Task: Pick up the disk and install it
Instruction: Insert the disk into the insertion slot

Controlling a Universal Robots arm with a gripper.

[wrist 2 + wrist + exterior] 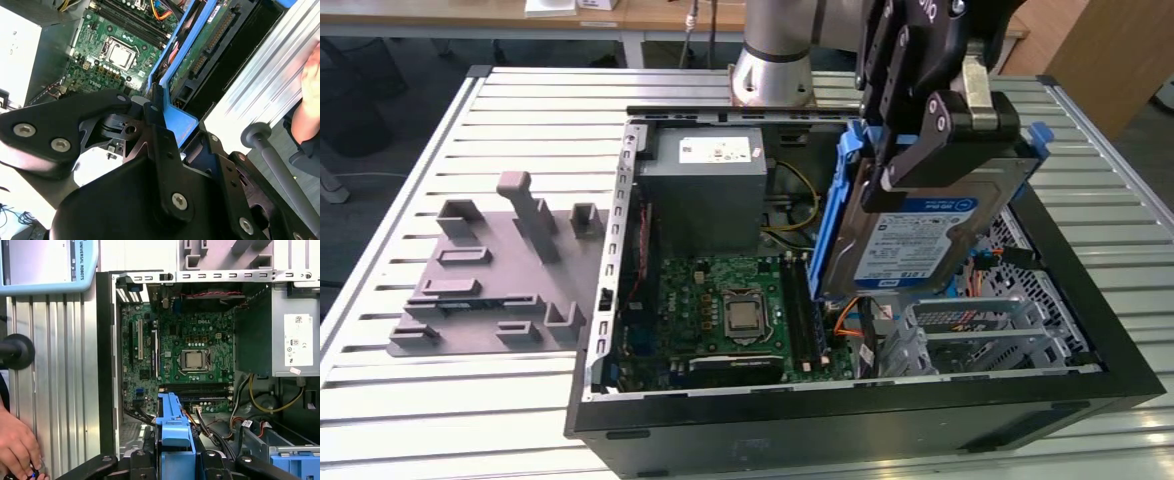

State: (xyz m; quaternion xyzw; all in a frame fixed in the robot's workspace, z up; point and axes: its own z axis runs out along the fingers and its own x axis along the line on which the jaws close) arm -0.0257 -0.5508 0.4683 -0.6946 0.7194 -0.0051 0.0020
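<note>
A lab workshop: slatted metal workbench [440, 420], opened computer case [854, 425], desks [440, 15] behind.

A slatted metal table [520, 100] carries an open computer case [854, 420] and a grey fixture [480, 290]

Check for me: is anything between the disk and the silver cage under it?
The end effector holds the disk tilted above the open case. No solid part shows between it and the silver cage below. Orange cables loop beside the cage, near the disk's lower edge, and might snag.
</note>
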